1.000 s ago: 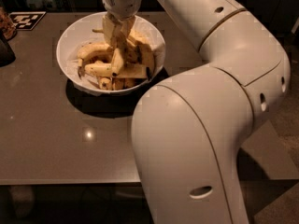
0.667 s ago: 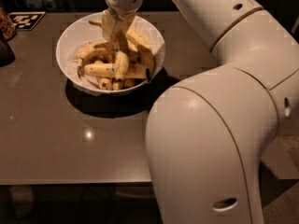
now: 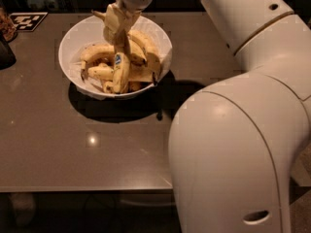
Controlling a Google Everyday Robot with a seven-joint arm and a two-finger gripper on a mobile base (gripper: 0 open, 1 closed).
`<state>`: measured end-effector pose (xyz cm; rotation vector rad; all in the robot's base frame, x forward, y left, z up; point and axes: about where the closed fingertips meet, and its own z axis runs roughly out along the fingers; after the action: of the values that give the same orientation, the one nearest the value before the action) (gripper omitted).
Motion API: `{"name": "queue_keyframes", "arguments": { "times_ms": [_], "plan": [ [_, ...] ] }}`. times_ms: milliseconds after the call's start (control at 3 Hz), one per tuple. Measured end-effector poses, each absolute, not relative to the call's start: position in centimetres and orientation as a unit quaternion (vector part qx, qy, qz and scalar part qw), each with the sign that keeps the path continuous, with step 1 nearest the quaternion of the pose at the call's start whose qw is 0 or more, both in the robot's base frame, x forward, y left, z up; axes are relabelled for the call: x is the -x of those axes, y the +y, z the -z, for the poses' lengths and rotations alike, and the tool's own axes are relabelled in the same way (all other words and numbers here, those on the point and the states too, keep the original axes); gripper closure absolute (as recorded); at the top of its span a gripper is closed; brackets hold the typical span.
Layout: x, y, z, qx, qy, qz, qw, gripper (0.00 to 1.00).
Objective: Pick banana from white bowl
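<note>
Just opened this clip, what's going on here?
A one-armed robot is working at a white bowl piled with bananas, which sits on a dark table. Its gripper is down over the pile, at the upper end of the banana with the blue sticker. That banana's lower end lies among the others, so it is not yet out of the bowl.

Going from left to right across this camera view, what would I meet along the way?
Dark object at the left edge → black-and-white patterned tag → white bowl, holding the stickered banana, with the claw hanging just above it → the robot's big white arm.
</note>
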<state>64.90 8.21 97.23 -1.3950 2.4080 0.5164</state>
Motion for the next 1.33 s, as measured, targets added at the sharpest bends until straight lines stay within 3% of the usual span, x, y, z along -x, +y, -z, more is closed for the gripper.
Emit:
{"name": "queue_keyframes", "arguments": {
  "times_ms": [667,1333],
  "plan": [
    [-62.4,6.4,-99.4,0.502,0.811,-0.248,0.17,1.0],
    [-62.5,7.9,-99.5,0.51,0.805,-0.248,0.173,1.0]
  ]
}}
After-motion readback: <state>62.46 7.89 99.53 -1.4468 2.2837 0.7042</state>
